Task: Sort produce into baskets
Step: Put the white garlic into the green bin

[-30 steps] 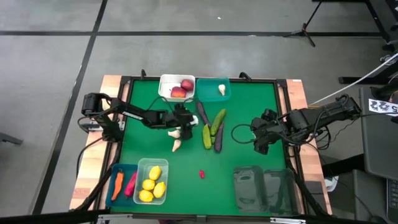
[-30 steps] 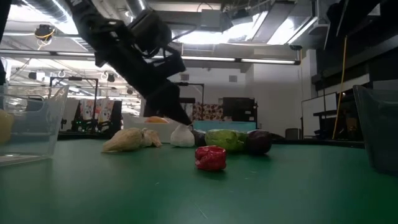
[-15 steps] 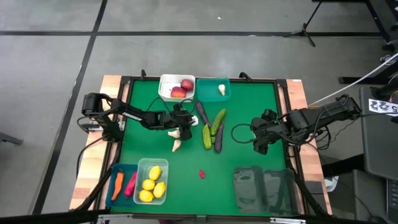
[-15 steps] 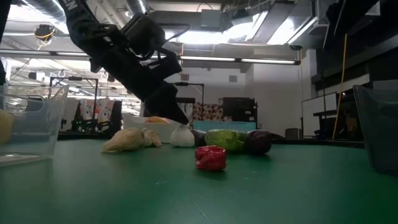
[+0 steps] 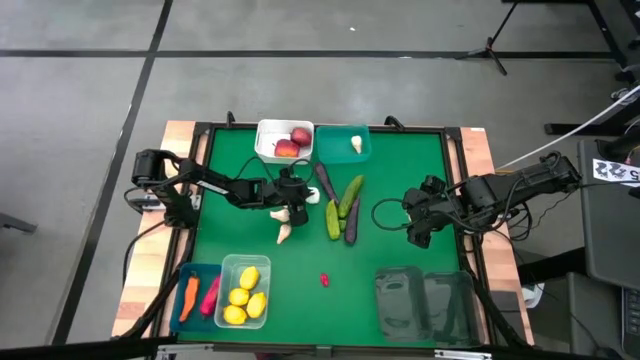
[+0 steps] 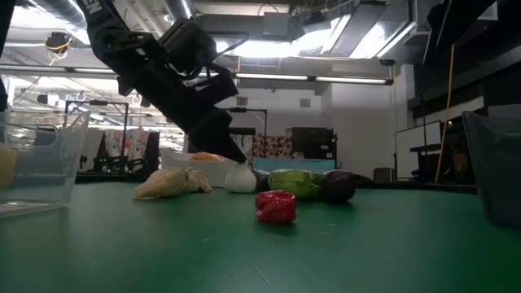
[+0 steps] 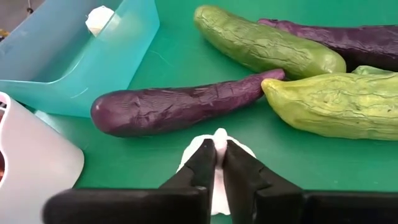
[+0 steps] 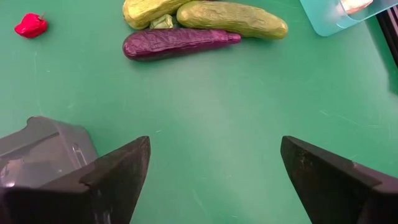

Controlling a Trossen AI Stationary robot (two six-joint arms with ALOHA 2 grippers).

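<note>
While you scan from left to right, these are the things before you:

Blue basket (image 5: 186, 298): at the near left corner; you see an orange carrot (image 5: 189, 292) and a red chilli (image 5: 210, 295) in it.
Pale green basket (image 5: 245, 292): just beside the blue one, holding four yellow lemons (image 5: 240, 296).
Left gripper (image 5: 300, 204): your left arm reaches in from the left edge; its fingers (image 7: 202, 165) are pinched together on a white garlic (image 7: 216, 163), low on the mat.
Second garlic (image 5: 285, 233): lies on the green mat (image 5: 400, 180), near the gripped one.
White basket (image 5: 285, 141): at the far edge, with two red apples (image 5: 293, 142) inside.
Teal basket (image 5: 343, 143): touching the white one, one garlic (image 5: 356, 144) in it.
Cucumbers and eggplants (image 5: 340, 208): a loose cluster mid-table; one purple eggplant (image 7: 174, 109) lies just beyond the gripped garlic.
Small red piece (image 5: 324, 280): alone on the mat, nearer you.
Dark baskets (image 5: 425, 303): two, side by side at the near right.
Right gripper (image 5: 418, 232): at the right edge, jaws spread wide, gripping nothing.
</note>
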